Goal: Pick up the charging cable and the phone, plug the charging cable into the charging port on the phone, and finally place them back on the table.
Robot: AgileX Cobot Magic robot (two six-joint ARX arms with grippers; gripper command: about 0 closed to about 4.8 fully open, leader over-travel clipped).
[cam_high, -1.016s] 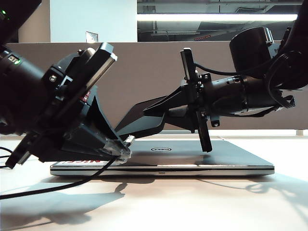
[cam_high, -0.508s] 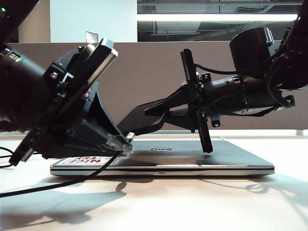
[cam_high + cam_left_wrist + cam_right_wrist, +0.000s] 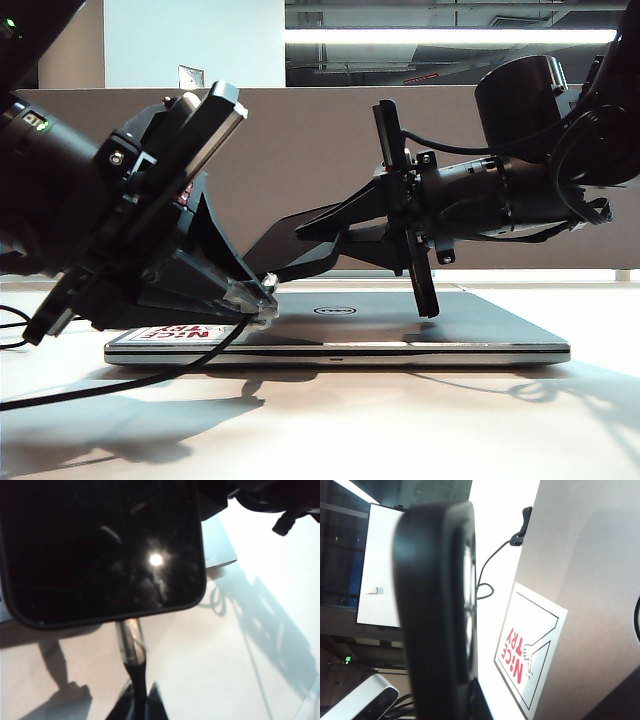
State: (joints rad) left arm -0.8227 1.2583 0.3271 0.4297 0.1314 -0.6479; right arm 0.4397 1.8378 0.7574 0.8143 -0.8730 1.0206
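My left gripper (image 3: 255,300) is shut on the charging cable (image 3: 120,385), just behind its silvery plug (image 3: 267,291). In the left wrist view, the plug (image 3: 129,641) meets the short end edge of the phone (image 3: 90,550), ahead of the left gripper (image 3: 138,702). The charging port is too small to see, and I cannot tell whether the plug is inside it. My right gripper (image 3: 292,252) is shut on the phone (image 3: 262,255), holding this black slab tilted above the table (image 3: 400,420). In the right wrist view the phone (image 3: 432,605) appears edge-on, close and blurred.
A silver Dell laptop (image 3: 480,330) lies closed on the table under both grippers, with a red-lettered sticker (image 3: 185,333) near its left end. A grey-brown divider panel (image 3: 300,150) stands behind. A thin black cord (image 3: 487,575) loops on the table left of the laptop.
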